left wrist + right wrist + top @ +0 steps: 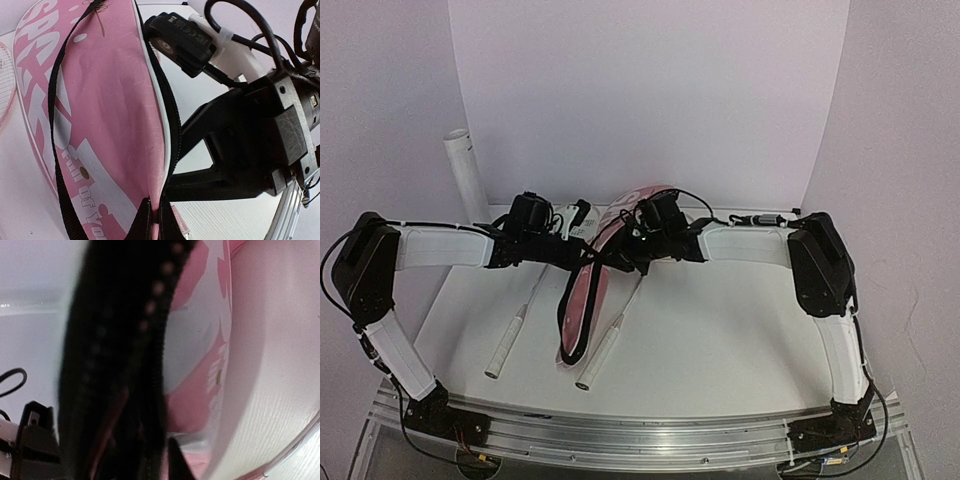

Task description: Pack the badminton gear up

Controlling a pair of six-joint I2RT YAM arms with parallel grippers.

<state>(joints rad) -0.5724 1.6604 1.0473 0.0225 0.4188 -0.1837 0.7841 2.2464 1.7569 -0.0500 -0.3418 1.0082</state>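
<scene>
left gripper (pixel 582 255) is at the centre of the table (pixel 720 340), at the 9 o'clock side of the pink bag (pixel 588 305); in the left wrist view the bag's zip edge (pixel 172 115) runs down between dark shapes at 6 o'clock, and the fingers appear closed on that edge; right gripper (pixel 620 262) meets the same bag from 3 o'clock; its black fingers (pixel 200 182) reach the zip edge, but whether they are closed on it cannot be told; the right wrist view is blurred, showing only the zip close up against pink and white fabric.

the bag lies lengthwise from 12 o'clock to 6 o'clock, its upper part raised between the two arms; its black strap (pixel 57 150) crosses the pink face with the white lettering.

first racket (pixel 515 335) lies on the table at 9 o'clock of the bag, apart from it, its white handle pointing to 7 o'clock; second racket (pixel 605 345) lies just beside the bag at its 3 o'clock side, handle also pointing to 7 o'clock; both heads are at least partly hidden beneath the arms and bag in the top view.

white tube (pixel 468 180) stands tilted at the far 10 o'clock corner, well apart.
</scene>
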